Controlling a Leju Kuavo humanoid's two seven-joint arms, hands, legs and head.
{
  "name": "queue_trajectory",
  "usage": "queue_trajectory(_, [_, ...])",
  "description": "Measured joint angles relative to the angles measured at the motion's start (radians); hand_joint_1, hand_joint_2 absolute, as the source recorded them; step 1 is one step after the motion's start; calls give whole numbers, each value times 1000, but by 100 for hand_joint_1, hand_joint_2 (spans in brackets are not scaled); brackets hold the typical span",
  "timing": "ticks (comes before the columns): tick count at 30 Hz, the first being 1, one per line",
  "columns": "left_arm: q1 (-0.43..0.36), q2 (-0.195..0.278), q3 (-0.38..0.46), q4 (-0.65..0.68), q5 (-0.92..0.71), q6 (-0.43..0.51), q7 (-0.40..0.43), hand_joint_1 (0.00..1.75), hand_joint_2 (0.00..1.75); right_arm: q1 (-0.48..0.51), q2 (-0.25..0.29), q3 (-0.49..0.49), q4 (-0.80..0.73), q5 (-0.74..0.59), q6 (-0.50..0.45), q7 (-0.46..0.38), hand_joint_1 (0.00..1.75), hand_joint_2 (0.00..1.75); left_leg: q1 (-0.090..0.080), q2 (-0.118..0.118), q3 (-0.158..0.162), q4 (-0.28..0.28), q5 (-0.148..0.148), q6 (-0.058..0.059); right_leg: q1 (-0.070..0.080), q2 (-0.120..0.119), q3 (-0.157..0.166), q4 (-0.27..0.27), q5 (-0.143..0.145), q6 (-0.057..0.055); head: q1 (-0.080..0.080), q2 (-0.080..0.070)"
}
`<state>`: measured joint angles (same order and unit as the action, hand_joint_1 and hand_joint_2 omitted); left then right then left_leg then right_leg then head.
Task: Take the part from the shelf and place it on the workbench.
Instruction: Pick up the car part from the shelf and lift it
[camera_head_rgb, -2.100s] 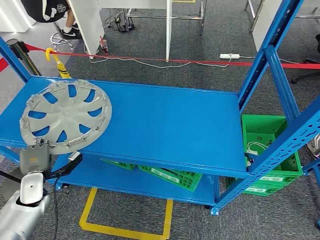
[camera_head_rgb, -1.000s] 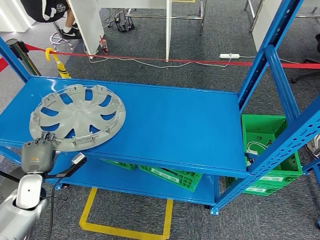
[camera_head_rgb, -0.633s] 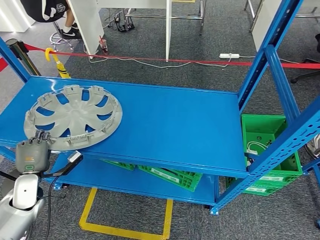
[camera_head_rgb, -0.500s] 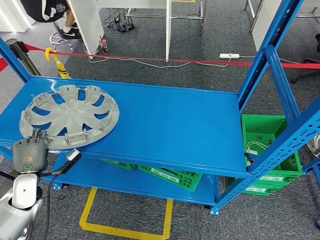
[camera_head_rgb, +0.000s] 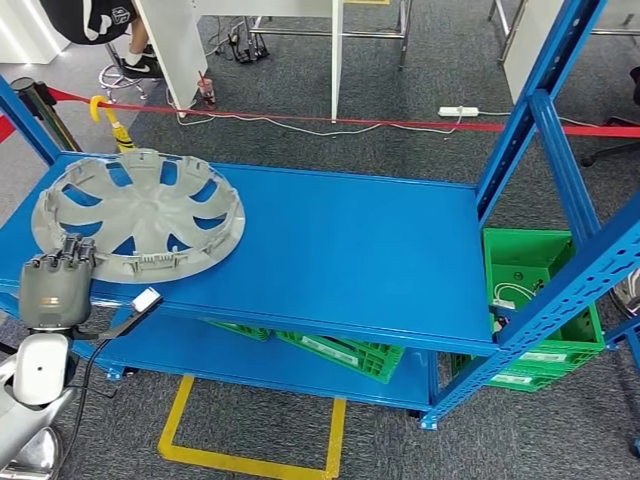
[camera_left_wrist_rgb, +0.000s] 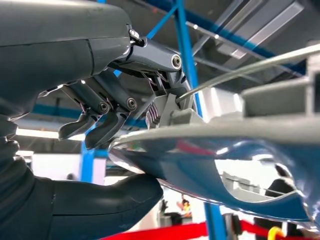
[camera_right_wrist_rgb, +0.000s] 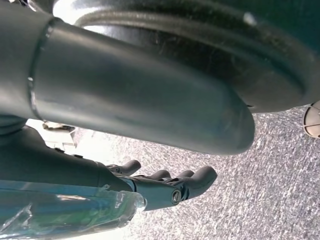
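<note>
Hubcap (camera_head_rgb: 140, 215), grey plastic, multi-spoke with open slots, inner clip side up; lies at the 9 o'clock end of the upper shelf board, its near edge raised off the board and gripped. Shelf (camera_head_rgb: 332, 250), blue steel rack, largest item: flat upper board across mid-frame, lower board beneath it, perforated uprights rising toward 2 o'clock. Carpet floor (camera_head_rgb: 423, 60), dark grey, surrounding the rack; a red barrier tape (camera_head_rgb: 362, 123) runs across it at 12 o'clock, a yellow floor marking (camera_head_rgb: 249, 450) at 6 o'clock. Green crates (camera_head_rgb: 528, 290): one at 3 o'clock beside the rack's upright, others tilted under the lower board. Left robot hand (camera_head_rgb: 56, 285), at 8 o'clock on a silver arm, holding the hubcap's near rim; in the left wrist view its dark fingers (camera_left_wrist_rgb: 102, 107) lie over the rim and the thick thumb presses beneath, the hubcap (camera_left_wrist_rgb: 226, 150) clamped between. Right robot hand (camera_right_wrist_rgb: 166, 182), seen in the right wrist view hanging above carpet, fingers extended, slightly curled and holding nothing. White power strip (camera_head_rgb: 459, 112) on the carpet at 1 o'clock. Person's shoe (camera_head_rgb: 143, 66) near a stool base at 11 o'clock.
</note>
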<state>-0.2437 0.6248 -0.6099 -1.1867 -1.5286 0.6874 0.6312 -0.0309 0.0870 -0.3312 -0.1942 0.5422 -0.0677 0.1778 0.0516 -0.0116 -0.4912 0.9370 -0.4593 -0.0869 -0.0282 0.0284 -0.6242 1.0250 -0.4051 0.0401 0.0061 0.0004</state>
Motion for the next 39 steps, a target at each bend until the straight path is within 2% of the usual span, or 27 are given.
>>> queue_trajectory(8, [-59, 102, -77, -69, 0, 0, 2, 175, 175, 0, 0, -8, 0, 10, 2, 0, 0, 0, 0, 0, 0, 0, 0, 0, 0, 0, 0, 0, 0, 0, 0, 0])
queue_trajectory(16, [-81, 154, -108, -121, 0, -3, 3, 175, 175, 0, 0, -9, 0, 16, 2, 0, 0, 0, 0, 0, 0, 0, 0, 0, 0, 0, 0, 0, 0, 0, 0, 0])
queue_trajectory(21, [-80, 152, -108, -128, 0, 0, 3, 175, 175, 0, 0, -9, 0, 18, 1, 0, 0, 0, 0, 0, 0, 0, 0, 0, 0, 0, 0, 0, 0, 0, 0, 0])
queue_trajectory(31, [-62, 119, -108, -129, 0, 0, 3, 175, 175, 0, 1, -10, 0, 22, 0, 0, 0, 0, -3, 0, 0, 2, -2, 3, -4, 0, 0, -1, 0, 1, 0, 0])
queue_trajectory(36, [-53, 101, -108, -131, 0, 0, 3, 175, 175, 1, 1, -10, 0, 22, 0, 0, 0, 0, -6, 0, -5, 12, -7, 11, -9, 0, 0, -2, 1, 6, 0, 0])
queue_trajectory(39, [-51, 93, -108, -133, 0, 0, 3, 175, 175, 1, 1, -10, 0, 23, 0, 0, 0, 0, -9, 0, -11, 23, -10, 19, -11, 0, 0, -3, 3, 14, 0, 0])
